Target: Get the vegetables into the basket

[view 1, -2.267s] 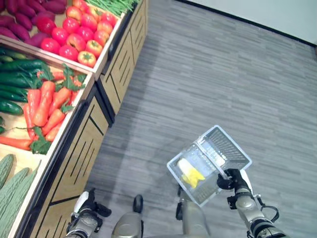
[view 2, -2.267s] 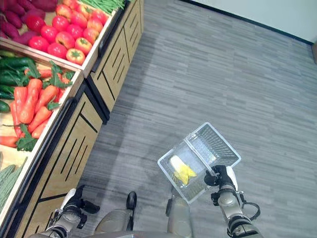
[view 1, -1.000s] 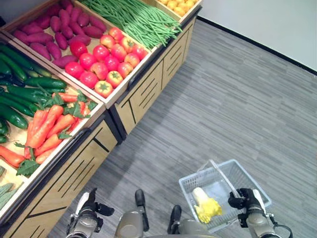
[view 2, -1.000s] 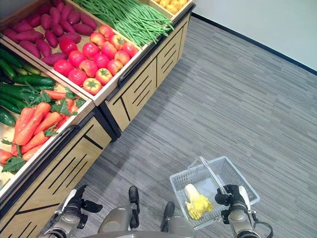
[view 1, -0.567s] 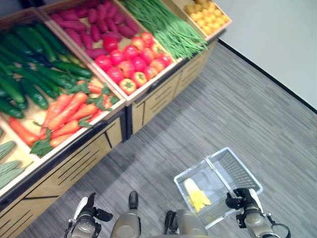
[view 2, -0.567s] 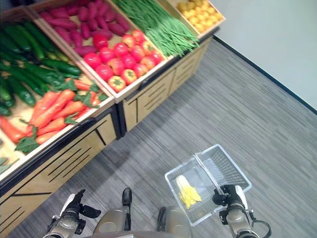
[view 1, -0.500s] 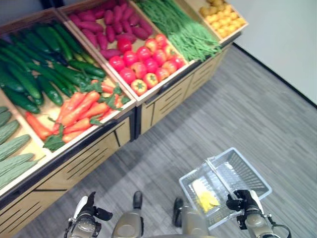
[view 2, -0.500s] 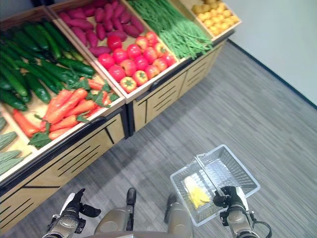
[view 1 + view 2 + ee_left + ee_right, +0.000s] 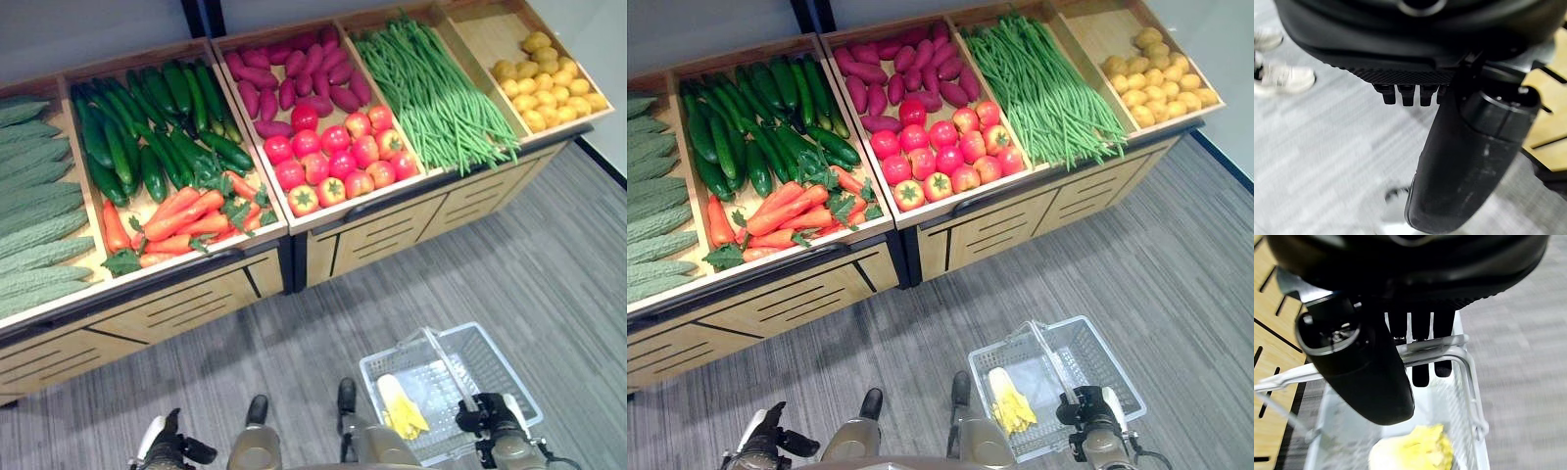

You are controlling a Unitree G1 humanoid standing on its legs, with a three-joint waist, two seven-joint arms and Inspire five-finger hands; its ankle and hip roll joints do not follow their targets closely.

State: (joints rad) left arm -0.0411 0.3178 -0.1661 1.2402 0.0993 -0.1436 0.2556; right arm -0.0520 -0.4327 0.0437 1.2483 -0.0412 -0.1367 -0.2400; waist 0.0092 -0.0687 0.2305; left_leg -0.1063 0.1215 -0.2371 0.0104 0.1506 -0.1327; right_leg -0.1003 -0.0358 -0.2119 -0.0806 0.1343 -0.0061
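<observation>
A clear plastic basket [image 9: 482,368] hangs low at my right side over the grey floor. My right hand [image 9: 496,424] is shut on the basket's metal handle [image 9: 1436,349], fingers curled round the bar in the right wrist view. Inside lies one pale yellow leafy vegetable [image 9: 400,405], also seen below the handle [image 9: 1414,451]. The wooden stand [image 9: 294,255] ahead holds bitter gourds [image 9: 39,225], cucumbers [image 9: 147,127], carrots [image 9: 176,220], purple sweet potatoes [image 9: 294,78], tomatoes [image 9: 338,157], green beans [image 9: 436,88] and yellow potatoes [image 9: 549,83]. My left hand [image 9: 165,452] hangs low at my left, fingers open, holding nothing.
The stand's drawer fronts [image 9: 186,308] run along the floor between me and the produce. Grey floor [image 9: 568,255] stretches to the right of the stand. A person's white shoes [image 9: 1281,78] stand on the floor in the left wrist view.
The camera has swung toward the stand, which still runs at a slant with its left end out of sight. The basket stays hanging from my right hand with the vegetable inside.
</observation>
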